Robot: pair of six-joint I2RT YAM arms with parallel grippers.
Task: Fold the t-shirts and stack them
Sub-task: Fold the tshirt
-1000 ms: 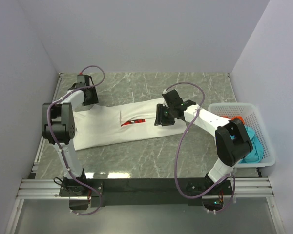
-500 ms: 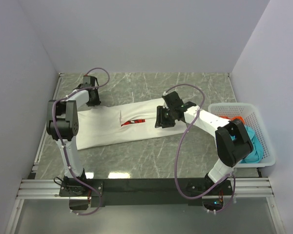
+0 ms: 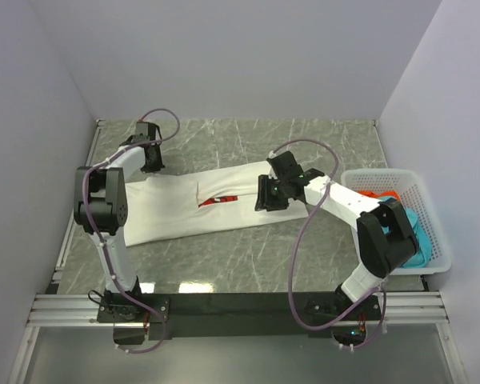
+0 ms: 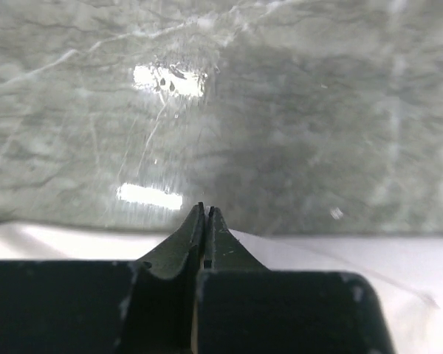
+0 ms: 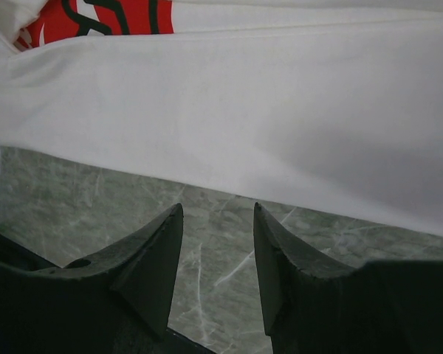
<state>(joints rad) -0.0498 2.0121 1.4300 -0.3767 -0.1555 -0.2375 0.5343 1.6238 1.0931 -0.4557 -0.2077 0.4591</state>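
Note:
The white t-shirt [image 3: 184,210] lies spread flat on the marble table [image 3: 320,144], with its red print [image 3: 220,199] showing in a fold near the middle. My left gripper [image 3: 150,160] is at the shirt's far left edge. In the left wrist view this gripper [image 4: 205,209] is shut, white cloth [image 4: 317,258] runs under its fingers, and a pale sliver shows between the tips. My right gripper [image 3: 264,196] hangs open at the shirt's right end. Bare marble shows between the tips of the right gripper [image 5: 218,210], just short of the cloth's edge [image 5: 244,96]. A teal t-shirt [image 3: 417,240] and a red-orange one [image 3: 382,194] lie in the basket.
The white mesh basket [image 3: 382,174] stands at the table's right edge, beside the right arm's elbow. White walls close in the left, back and right. Bare marble lies in front of and behind the shirt.
My left gripper has closed at the shirt's far left edge after shifting slightly right. The right gripper stayed open and has barely moved.

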